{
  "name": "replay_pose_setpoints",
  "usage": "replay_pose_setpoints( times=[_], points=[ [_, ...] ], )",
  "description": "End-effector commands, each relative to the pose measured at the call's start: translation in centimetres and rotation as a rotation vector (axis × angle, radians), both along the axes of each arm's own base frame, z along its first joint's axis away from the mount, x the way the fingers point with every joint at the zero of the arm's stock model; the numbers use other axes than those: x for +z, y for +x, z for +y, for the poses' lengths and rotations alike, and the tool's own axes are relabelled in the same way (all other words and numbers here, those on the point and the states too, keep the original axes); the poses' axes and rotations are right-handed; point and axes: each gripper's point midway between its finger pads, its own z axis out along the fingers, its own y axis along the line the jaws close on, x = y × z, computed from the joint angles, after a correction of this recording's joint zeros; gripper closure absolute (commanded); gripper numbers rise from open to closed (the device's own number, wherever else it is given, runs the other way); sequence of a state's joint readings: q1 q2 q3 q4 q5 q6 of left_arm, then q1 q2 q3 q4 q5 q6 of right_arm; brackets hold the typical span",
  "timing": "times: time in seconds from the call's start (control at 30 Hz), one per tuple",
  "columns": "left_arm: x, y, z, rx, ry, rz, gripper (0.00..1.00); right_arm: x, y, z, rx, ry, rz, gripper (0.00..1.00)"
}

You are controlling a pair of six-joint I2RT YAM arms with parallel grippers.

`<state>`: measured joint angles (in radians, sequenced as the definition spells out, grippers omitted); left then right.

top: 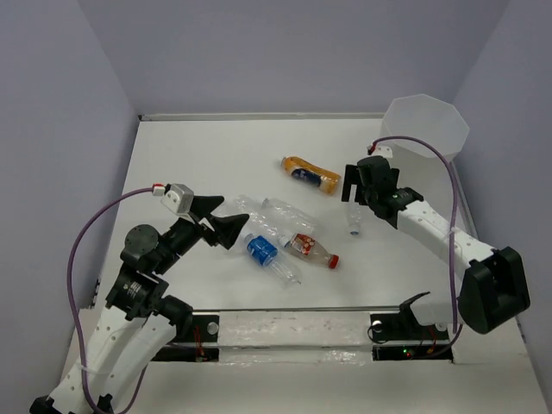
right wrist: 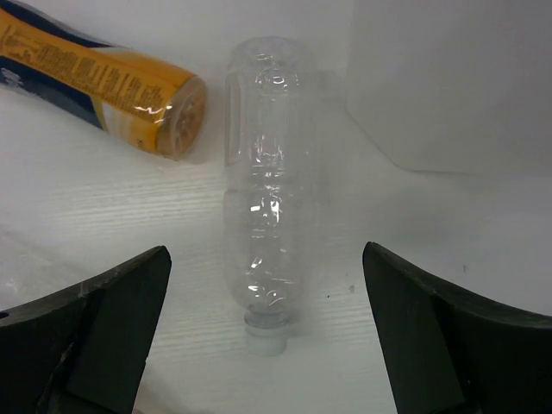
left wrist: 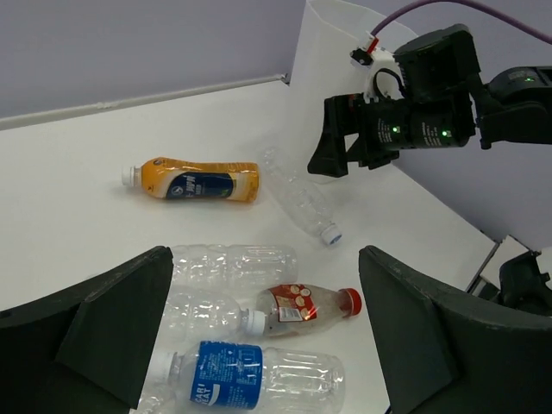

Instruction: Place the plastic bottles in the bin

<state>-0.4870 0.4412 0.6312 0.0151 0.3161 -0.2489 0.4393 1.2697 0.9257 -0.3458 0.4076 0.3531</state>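
The translucent white bin [top: 425, 125] stands at the far right. An orange bottle [top: 310, 174] lies mid-table. A clear bottle [top: 354, 220] lies just in front of my right gripper [top: 354, 191], which is open and empty. In the right wrist view this bottle [right wrist: 267, 172] lies between and ahead of the fingertips, cap towards the camera. My left gripper [top: 233, 214] is open and empty over a cluster: two clear bottles [top: 280, 211], a blue-labelled bottle [top: 263, 250] and a red-labelled, red-capped bottle [top: 310, 248]. The left wrist view shows the red-labelled bottle [left wrist: 302, 310] and the blue-labelled bottle [left wrist: 250, 375] below the fingers.
Pale lavender walls close the table at the back and the sides. The bin's wall [right wrist: 448, 86] stands just right of the clear bottle in the right wrist view, and the orange bottle [right wrist: 112, 82] lies to its left. A rail with electronics runs along the near edge [top: 310, 328].
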Motion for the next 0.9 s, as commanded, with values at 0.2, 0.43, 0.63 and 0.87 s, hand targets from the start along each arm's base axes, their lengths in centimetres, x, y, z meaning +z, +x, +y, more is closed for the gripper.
replay_pose_setpoints(
  times=[0.2, 0.43, 0.63, 0.87],
  points=[
    [1.9, 0.4, 0.8, 0.053, -0.006, -0.039, 0.01, -2.2, 4.9, 0.1, -0.065, -0.127, 0.031, 0.03],
    [1.6, 0.9, 1.0, 0.074, 0.0, -0.027, 0.01, -4.5, 6.7, 0.4, -0.072, -0.182, 0.071, 0.09],
    [1.5, 1.2, 1.2, 0.097, -0.001, -0.02, 0.01, -6.7, 7.6, 0.8, -0.063, -0.206, 0.107, 0.12],
    [1.3, 1.4, 1.2, 0.101, 0.003, -0.009, 0.01, -8.5, 8.0, 0.6, -0.075, -0.239, 0.128, 0.28]
  ],
)
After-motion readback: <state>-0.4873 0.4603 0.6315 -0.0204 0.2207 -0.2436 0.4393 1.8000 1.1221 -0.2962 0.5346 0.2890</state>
